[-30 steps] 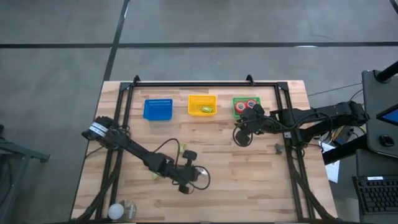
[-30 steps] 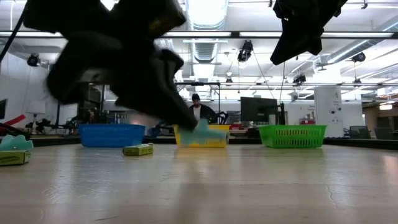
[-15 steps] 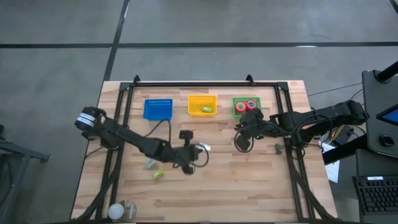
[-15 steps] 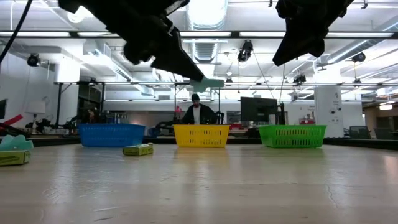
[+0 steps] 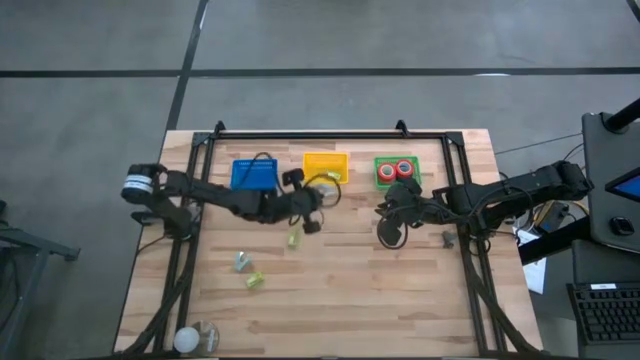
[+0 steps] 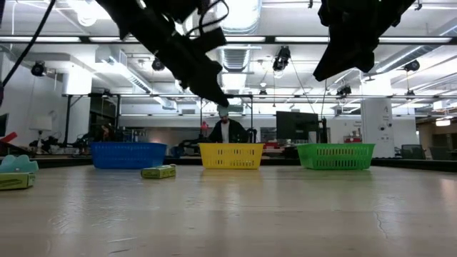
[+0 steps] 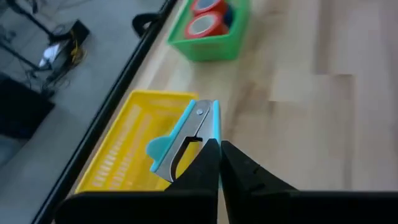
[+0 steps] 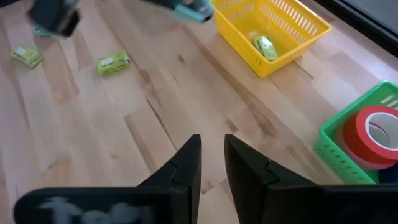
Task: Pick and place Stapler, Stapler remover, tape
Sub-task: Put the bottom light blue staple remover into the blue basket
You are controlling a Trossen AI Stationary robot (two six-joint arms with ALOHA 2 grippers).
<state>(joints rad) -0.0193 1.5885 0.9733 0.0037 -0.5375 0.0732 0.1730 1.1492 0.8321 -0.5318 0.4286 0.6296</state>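
Observation:
My left gripper point(image 5: 318, 190) is shut on a teal staple remover point(image 7: 186, 138) and hangs in the air at the near rim of the yellow tray point(image 5: 325, 167). The yellow tray holds one green item point(image 8: 264, 45). My right gripper point(image 5: 390, 218) hovers over bare table, nearer than the green tray point(image 5: 397, 170). Its fingers stand slightly apart and hold nothing point(image 8: 211, 142). Two red tape rolls point(image 7: 205, 15) lie in the green tray. A blue tray point(image 5: 254, 174) stands left of the yellow one. My left gripper pinches the staple remover between its two fingertips at one end of the teal body point(image 7: 213, 134). The remover's metal claws point(image 7: 177, 155) and the rest of it stick out past the fingertips. It is lifted clear, above the yellow tray's near rim point(image 7: 155, 99).
Small yellow-green boxes lie on the table's left half point(image 5: 294, 238), point(image 5: 241, 262), point(image 5: 253, 281). A clear round object point(image 5: 197, 338) sits at the near left corner. A black frame rail point(image 5: 320, 134) runs behind the three trays. A person point(image 6: 227, 128) stands in the room beyond.
My left gripper has risen from the table's near middle with the staple remover and carried it toward the far edge, up to the yellow tray. The remover, low over the table a second ago, is now lifted clear and well above it.

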